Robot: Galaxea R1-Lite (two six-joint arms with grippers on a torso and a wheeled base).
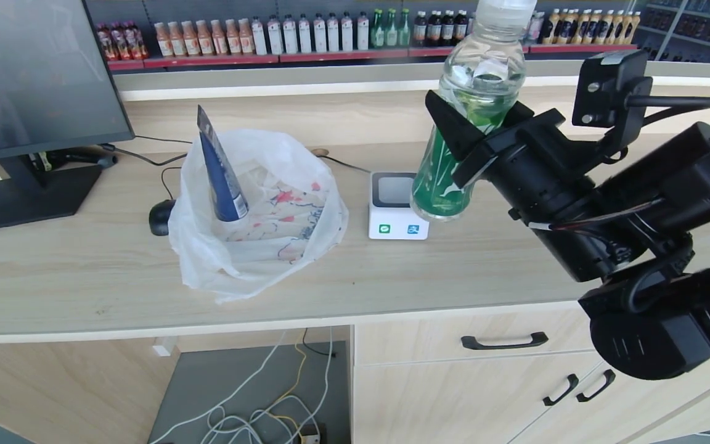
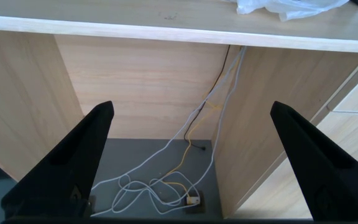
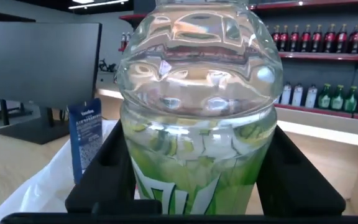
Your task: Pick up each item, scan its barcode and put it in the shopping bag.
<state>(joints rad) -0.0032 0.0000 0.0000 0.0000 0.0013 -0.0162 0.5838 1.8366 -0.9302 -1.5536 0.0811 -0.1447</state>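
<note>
The right end effector (image 1: 473, 114) is clenched on a bottle (image 1: 484, 74), gripping it near the top of its green label. It holds the bottle almost upright, cap uppermost, in the air off the tabletop (image 1: 84, 277). In the head view the bottle's base overlaps the 3 o'clock edge of the white scanner (image 1: 392, 216). At 9 o'clock from the scanner an open white plastic bag (image 1: 306, 228) sits on the tabletop. A blue tube (image 1: 219, 172) stands tilted inside it, flat end up. A black mouse (image 1: 159, 217) lies just beside the bag at its 9 o'clock, and a dark monitor (image 1: 34, 74) stands at 10 o'clock from the bag. The left end effector (image 2: 188, 168) is released, fingers (image 2: 67, 168) spread wide. It hangs at about the height of the tabletop's front edge, facing the recess where cables (image 2: 160, 186) lie on the floor.
</note>
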